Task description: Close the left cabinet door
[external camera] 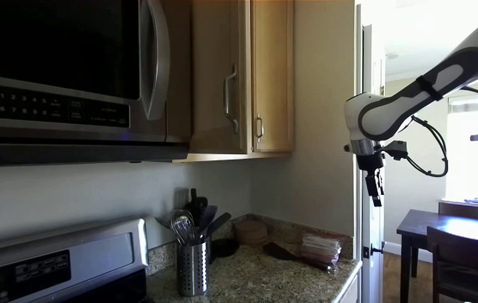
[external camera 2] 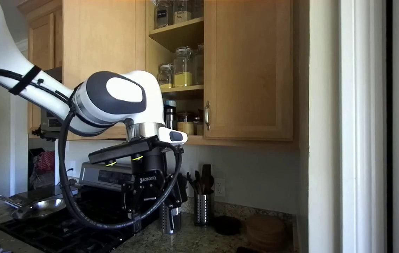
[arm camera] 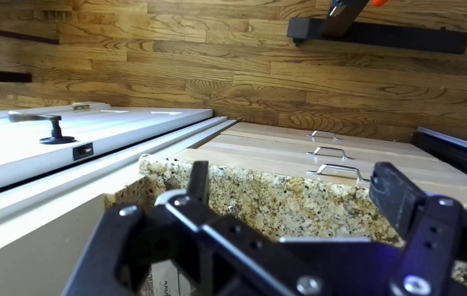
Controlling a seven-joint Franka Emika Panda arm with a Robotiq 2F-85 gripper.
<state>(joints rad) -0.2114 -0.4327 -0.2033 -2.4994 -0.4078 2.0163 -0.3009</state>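
Wrist view: the pincer is released, pads spread well apart, granite tabletop visible beyond. In both exterior views it points down, and the left cabinet door stands swung outward. In an exterior view that door hangs beside the microwave, its silver bar handle near the free edge. In an exterior view, glass jars show on shelves between it and the closed right cabinet door; the robot arm covers some of the left cabinet door's lower part.

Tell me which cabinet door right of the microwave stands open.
The left cabinet door: it juts out, exposing shelved jars, while the right cabinet door sits shut.
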